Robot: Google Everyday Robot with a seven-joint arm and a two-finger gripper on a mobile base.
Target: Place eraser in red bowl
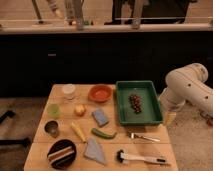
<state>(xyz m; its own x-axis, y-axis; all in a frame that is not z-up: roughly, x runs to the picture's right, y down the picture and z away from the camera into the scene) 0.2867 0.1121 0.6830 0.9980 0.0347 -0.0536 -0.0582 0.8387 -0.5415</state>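
While the wooden table (150,147) is carrying the full lot, the white arm (187,87) is standing off its right edge. The green tray (139,121) is occupying the table's right rear. The dark bowl (62,145) is sitting at the front left corner, and the red bowl (100,93) is sitting at the rear, just left of the tray. The eraser (61,154) is lying flat inside the dark bowl, its long axis running roughly left to right, right end tilting slightly rearward. The gripper (170,118) is hanging beside the tray's right wall, jaws spread wide and gripping nothing. The eraser is lying far to its left and forward, across the whole table.
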